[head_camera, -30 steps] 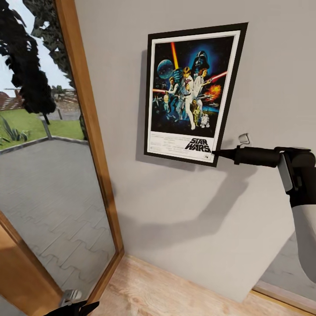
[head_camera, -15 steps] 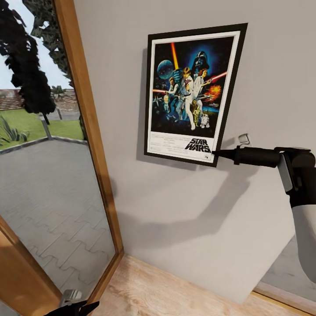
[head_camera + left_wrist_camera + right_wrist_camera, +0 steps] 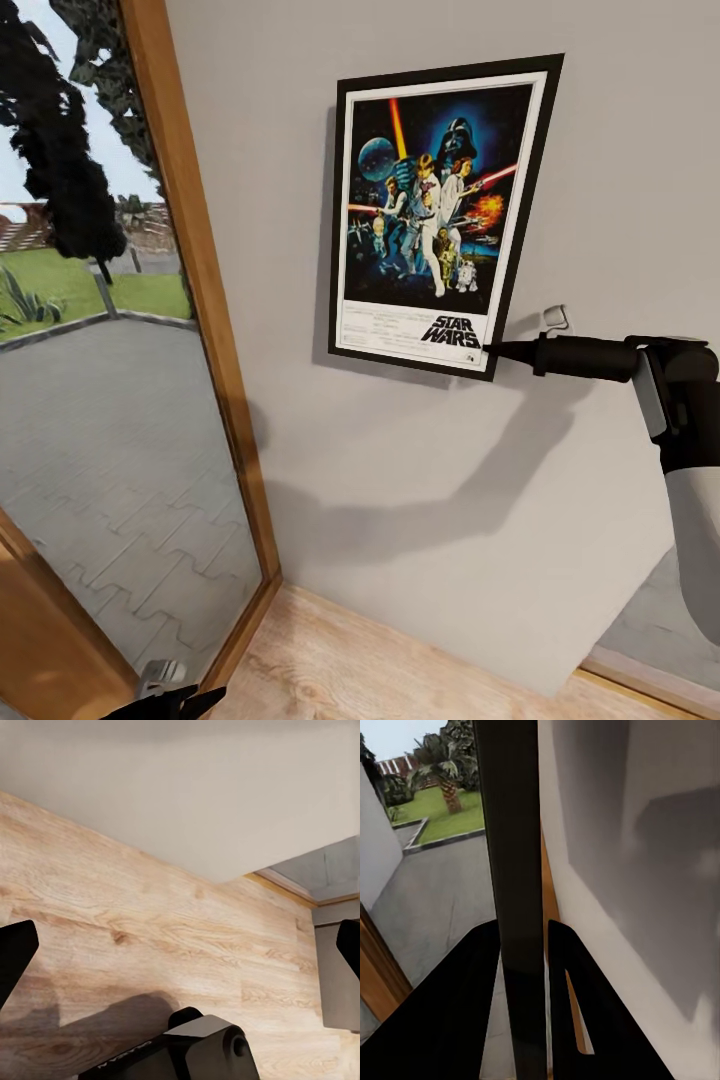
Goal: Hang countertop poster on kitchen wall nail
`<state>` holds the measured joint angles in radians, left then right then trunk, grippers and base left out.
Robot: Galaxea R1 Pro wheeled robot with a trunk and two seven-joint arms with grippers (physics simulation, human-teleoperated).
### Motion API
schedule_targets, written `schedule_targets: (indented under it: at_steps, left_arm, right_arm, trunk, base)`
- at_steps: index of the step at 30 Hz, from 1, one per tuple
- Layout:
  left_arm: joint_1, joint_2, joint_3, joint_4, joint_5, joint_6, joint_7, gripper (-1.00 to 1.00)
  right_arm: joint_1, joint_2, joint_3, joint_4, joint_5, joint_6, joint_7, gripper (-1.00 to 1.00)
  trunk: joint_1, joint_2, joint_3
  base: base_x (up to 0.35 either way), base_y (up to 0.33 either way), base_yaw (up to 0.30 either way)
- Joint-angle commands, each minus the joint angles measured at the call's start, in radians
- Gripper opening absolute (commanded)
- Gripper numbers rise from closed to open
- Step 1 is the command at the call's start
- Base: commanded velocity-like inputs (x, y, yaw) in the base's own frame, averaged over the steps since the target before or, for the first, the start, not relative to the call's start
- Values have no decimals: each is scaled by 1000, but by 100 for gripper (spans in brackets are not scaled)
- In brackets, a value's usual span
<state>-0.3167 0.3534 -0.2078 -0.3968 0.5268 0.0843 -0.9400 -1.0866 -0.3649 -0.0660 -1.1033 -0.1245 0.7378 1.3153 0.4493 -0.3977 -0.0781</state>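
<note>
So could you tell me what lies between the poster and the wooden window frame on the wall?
In the head view, only bare light-grey wall lies between the poster and the wooden window frame, apart from the poster's own shadow.

1. The poster (image 3: 437,215) hides whatever holds it to the wall (image 3: 420,500).
2. Left hand (image 3: 165,700) is cut off by the head view's bottom edge.
3. The right arm (image 3: 690,470) runs past the frame's edge.

poster (image 3: 437,212) on wall (image 3: 420,480) — window (image 3: 100,350) leftward
</note>
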Motion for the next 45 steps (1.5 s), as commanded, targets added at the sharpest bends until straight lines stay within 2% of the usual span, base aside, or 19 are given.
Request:
schedule_targets:
  at_steps: [1,7,10,45]
  left_arm:
    - [-1,1,-5,-1,10,9,-2,100]
    - [-1,1,-5,-1,10,9,-2,100]
    - [-1,-11,-5,1,10,3,-1,100]
    - [-1,-11,-7,1,10,2,-2,100]
  right_arm:
    - [-1,0,0,0,-4,9,2,-100]
    - [-1,0,0,0,-4,9,2,-100]
    - [5,3,0,3,-10,6,-1,-100]
    - [5,3,0,6,-11,6,-1,-100]
  trunk:
    - [1,-2,-2]
    - [1,-2,-2]
    - [1,-2,-2]
    - [1,-2,-2]
  base:
    - [7,0,0]
    - [3,0,0]
    - [0,0,0]
    - [0,0,0]
